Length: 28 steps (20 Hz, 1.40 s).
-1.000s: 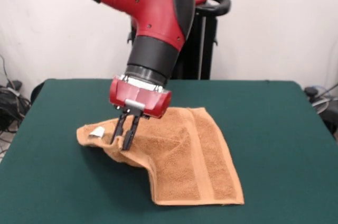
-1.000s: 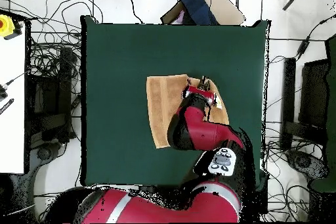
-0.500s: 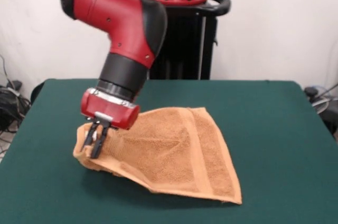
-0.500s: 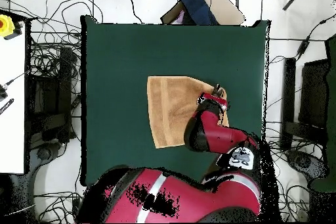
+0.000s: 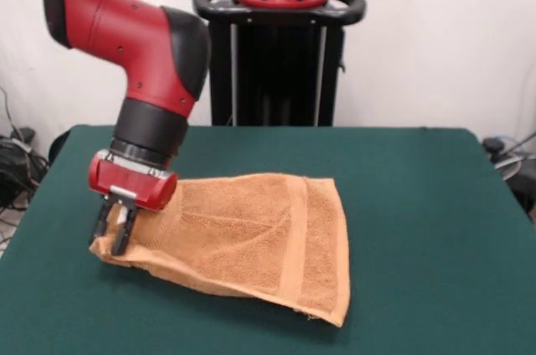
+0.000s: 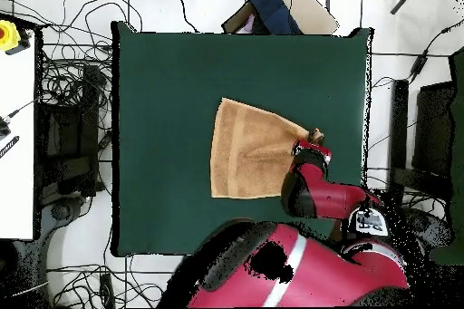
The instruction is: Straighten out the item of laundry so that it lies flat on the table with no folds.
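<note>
- Orange-tan terry hangs from the gripper at the left of the front view: its two dark fingers are pinched nearly together on one corner of the hand towel, held just above the table.
- Judging by the task, the corner is held this way so that a sideways pull can draw the cloth taut and take out its folds.
- From that raised corner the hand towel fans out to the right, widening toward its far and near right corners; a woven band stripe runs across it near the right edge.
- Its middle appears lifted off the felt, with a shadow under the near edge, so it does not lie flat yet; a soft crease runs along its length.
- In the overhead view the hand towel sits roughly mid-table, tapering to the pinched corner beside the gripper.
- Open green felt lies on every side in the front view, with plenty to the right and near.
- Less room is left on the gripper's side, where the table's left edge is fairly near, so a further pull that way would, I judge, soon run out of table.
</note>
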Motion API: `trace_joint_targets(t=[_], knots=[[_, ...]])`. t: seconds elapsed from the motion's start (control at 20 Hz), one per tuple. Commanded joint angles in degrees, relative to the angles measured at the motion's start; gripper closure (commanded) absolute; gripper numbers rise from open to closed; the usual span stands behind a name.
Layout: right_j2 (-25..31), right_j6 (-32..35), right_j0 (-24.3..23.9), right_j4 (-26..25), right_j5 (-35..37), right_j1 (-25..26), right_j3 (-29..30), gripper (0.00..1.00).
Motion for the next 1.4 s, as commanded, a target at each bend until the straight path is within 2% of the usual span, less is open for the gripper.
trace_joint_targets(t=[0.05,0.2,0.3,0.5,0.7,1.05,1.4], knots=[[13.1,0.1,-3.1,-6.2,16.5,-2.5,-3.1,0.00],[13.9,2.0,-2.3,-3.2,20.4,-6.2,0.3,0.00],[13.2,3.6,-0.3,0.4,24.8,-9.0,3.5,0.00],[13.4,6.0,2.1,4.6,32.9,-15.8,10.4,0.00],[10.7,8.9,5.7,7.3,34.7,-18.2,13.2,0.00],[11.2,10.1,6.4,8.8,30.8,-15.8,14.8,0.00],[11.3,10.3,7.8,8.8,23.3,-7.0,13.5,0.00]])
